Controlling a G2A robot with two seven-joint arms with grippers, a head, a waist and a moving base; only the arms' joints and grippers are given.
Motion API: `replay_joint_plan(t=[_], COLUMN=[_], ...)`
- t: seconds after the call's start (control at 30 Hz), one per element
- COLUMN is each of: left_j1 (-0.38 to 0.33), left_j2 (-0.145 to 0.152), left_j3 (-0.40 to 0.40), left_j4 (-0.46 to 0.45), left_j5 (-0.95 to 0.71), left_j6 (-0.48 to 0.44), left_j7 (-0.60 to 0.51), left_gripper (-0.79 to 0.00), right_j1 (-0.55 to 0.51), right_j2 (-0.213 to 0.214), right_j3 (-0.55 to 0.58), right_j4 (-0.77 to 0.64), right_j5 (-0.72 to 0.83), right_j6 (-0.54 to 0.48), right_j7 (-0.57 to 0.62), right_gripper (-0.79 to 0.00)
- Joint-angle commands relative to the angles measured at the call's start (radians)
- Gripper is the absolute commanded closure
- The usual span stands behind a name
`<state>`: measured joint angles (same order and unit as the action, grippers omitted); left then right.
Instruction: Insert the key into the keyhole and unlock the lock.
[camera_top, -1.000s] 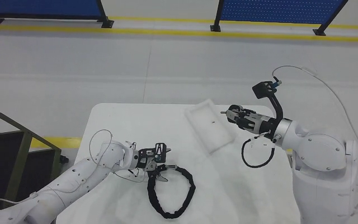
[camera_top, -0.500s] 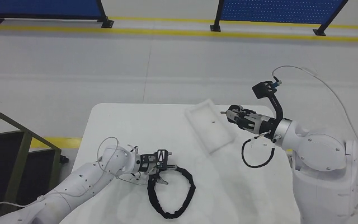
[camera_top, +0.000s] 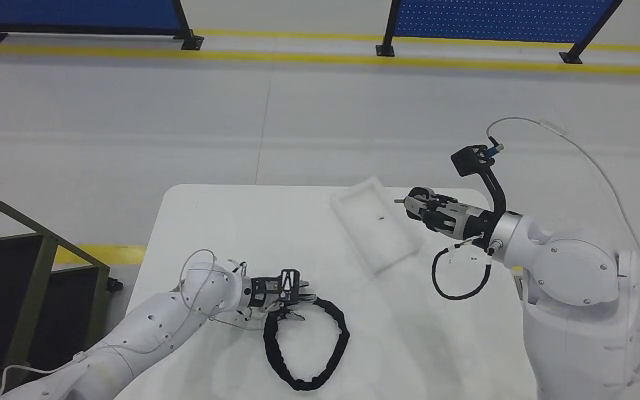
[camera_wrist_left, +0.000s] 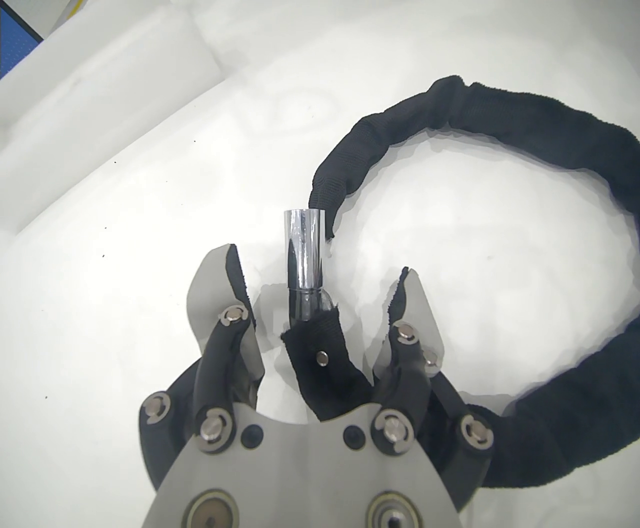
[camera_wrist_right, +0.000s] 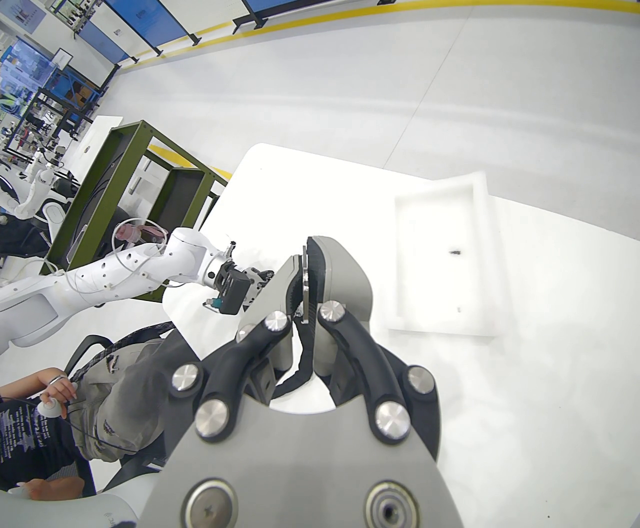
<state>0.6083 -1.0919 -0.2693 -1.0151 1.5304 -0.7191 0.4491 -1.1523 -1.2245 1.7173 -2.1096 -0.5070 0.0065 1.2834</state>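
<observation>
Your left gripper (camera_wrist_left: 318, 261) rests with its jaws apart astride the chrome barrel of the lock (camera_wrist_left: 304, 250), near the front of the white desk (camera_top: 400, 320). Your right gripper (camera_wrist_right: 306, 270), jaws pressed on the key (camera_top: 399, 201), hangs beside a white tray (camera_top: 375, 225). Beyond the desk are a grey floor (camera_top: 300, 120), a yellow line (camera_top: 300, 57) and blue barriers (camera_top: 90, 15).

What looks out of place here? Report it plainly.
Nothing is spilled or damaged. The white tray lies askew to the table edges, and a small dark speck sits inside it.
</observation>
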Motion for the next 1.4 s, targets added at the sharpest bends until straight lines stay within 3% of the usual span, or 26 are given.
replay_joint_plan(t=[0.0, 0.07, 0.1, 0.47, 1.0, 1.37], left_j1=[0.002, 0.003, 0.004, 0.008, 0.056, 0.090], left_j2=[-0.006, -0.012, -0.015, -0.018, 0.070, 0.093], left_j3=[-0.004, -0.009, -0.013, -0.076, -0.312, -0.438], left_j4=[0.005, 0.012, 0.016, -0.002, -0.263, -0.433], left_j5=[-0.001, -0.001, -0.005, -0.030, -0.145, -0.099], left_j6=[-0.011, -0.017, -0.018, -0.038, -0.108, -0.013], left_j7=[-0.008, -0.017, -0.019, 0.007, 0.063, 0.137], left_gripper=[-0.351, -0.148, 0.000, 0.000, 0.000, 0.000], right_j1=[0.000, 0.000, 0.000, 0.000, -0.011, 0.024], right_j2=[0.000, 0.000, 0.000, 0.000, 0.004, 0.023], right_j3=[0.000, 0.000, 0.000, 0.000, -0.028, -0.062], right_j4=[0.000, 0.000, 0.000, 0.000, -0.045, -0.231], right_j5=[0.000, 0.000, 0.000, 0.000, -0.027, 0.242], right_j6=[0.000, 0.000, 0.000, 0.000, -0.027, 0.023], right_j7=[0.000, 0.000, 0.000, 0.000, 0.002, 0.123], right_gripper=[0.000, 0.000, 0.000, 0.000, 0.000, 0.000])
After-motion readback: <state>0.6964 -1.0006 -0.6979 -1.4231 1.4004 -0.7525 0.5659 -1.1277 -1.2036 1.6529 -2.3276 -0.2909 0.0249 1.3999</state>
